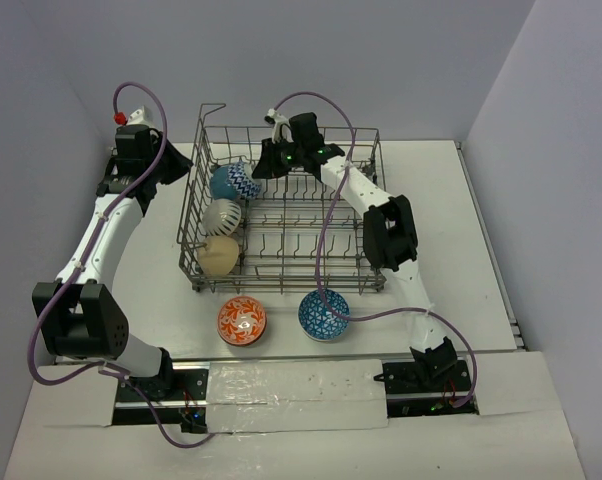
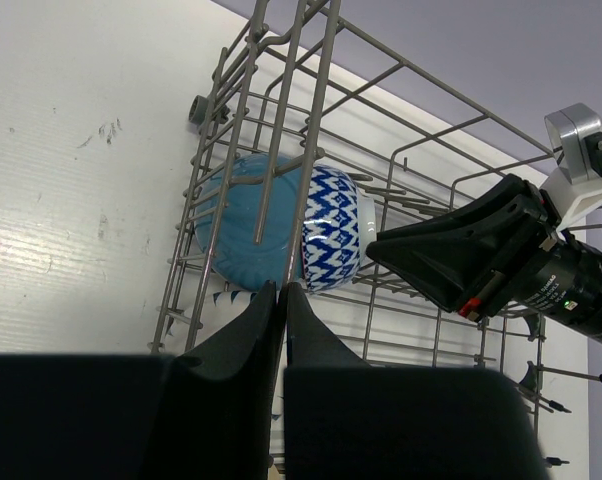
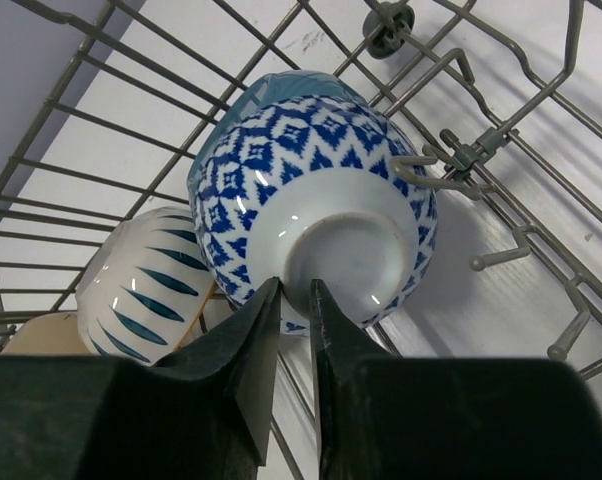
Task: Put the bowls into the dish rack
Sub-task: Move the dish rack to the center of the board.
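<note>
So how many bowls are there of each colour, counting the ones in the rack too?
Blue and white bowls: 2
White striped bowl: 1
Cream bowl: 1
Orange bowl: 1
Plain blue bowl: 1
Total: 6 bowls

Overall light: bright, even and from overhead; the white table was nearly washed out in the top view.
Shadows: soft; the dish rack laid faint grey lines at the right of the right wrist view.
Glare: small white glints on the blue patterned bowl.
Exposure: the left gripper and the right gripper showed as black, featureless shapes along the bottom edges.
Focus: rack wires sharp.
</note>
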